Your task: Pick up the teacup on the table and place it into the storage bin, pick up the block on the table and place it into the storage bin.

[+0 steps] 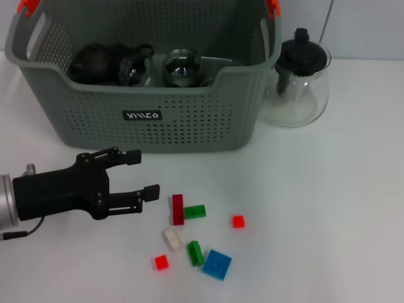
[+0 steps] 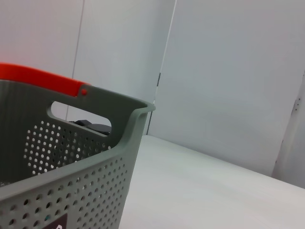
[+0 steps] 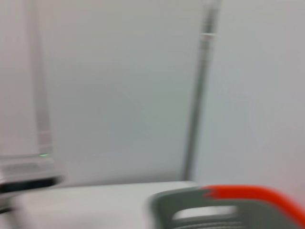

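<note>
The grey-green perforated storage bin (image 1: 145,120) stands at the back of the white table; its wall and orange handle clip (image 2: 38,78) show at the lower left of the left wrist view. Inside it rests a clear glass teacup (image 1: 183,68) beside dark and glass items (image 1: 101,63). Several small blocks lie on the table in front of the bin, among them a dark red block (image 1: 178,209), a green block (image 1: 195,211) and a blue block (image 1: 216,264). My left gripper (image 1: 145,173) hovers open and empty just left of the dark red block. My right gripper is out of view.
A glass teapot with a black lid (image 1: 298,79) stands right of the bin. More blocks lie nearby: a small red (image 1: 238,221), a white (image 1: 172,238), another green (image 1: 194,252) and another red (image 1: 161,262). The right wrist view catches an orange handle clip (image 3: 248,193).
</note>
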You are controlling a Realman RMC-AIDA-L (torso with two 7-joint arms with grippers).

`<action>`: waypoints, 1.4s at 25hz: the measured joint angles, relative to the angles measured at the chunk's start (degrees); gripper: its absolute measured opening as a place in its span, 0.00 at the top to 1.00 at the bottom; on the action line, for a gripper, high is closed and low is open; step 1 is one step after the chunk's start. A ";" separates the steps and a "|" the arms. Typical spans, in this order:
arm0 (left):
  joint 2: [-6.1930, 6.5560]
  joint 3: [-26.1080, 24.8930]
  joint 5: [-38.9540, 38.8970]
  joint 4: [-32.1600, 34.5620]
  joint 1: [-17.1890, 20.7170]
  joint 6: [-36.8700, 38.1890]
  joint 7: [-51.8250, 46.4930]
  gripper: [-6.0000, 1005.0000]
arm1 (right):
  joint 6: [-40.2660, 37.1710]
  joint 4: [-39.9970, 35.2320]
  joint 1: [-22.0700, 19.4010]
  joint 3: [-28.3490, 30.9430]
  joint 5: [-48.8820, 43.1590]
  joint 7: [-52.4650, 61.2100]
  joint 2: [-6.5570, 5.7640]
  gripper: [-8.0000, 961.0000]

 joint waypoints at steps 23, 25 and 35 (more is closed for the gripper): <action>0.18 0.09 0.41 0.01 -0.01 -0.38 0.38 0.14 | -16.01 23.59 8.35 -14.88 -30.99 -2.42 2.28 0.13; 0.18 0.09 0.40 -0.01 0.00 -0.38 0.38 0.14 | -13.05 27.08 10.10 -17.00 -30.95 -2.34 2.30 0.13; -0.19 -0.05 0.39 -0.09 0.57 -0.39 0.38 0.14 | 2.21 37.59 12.99 -30.34 -24.61 -1.61 2.88 0.18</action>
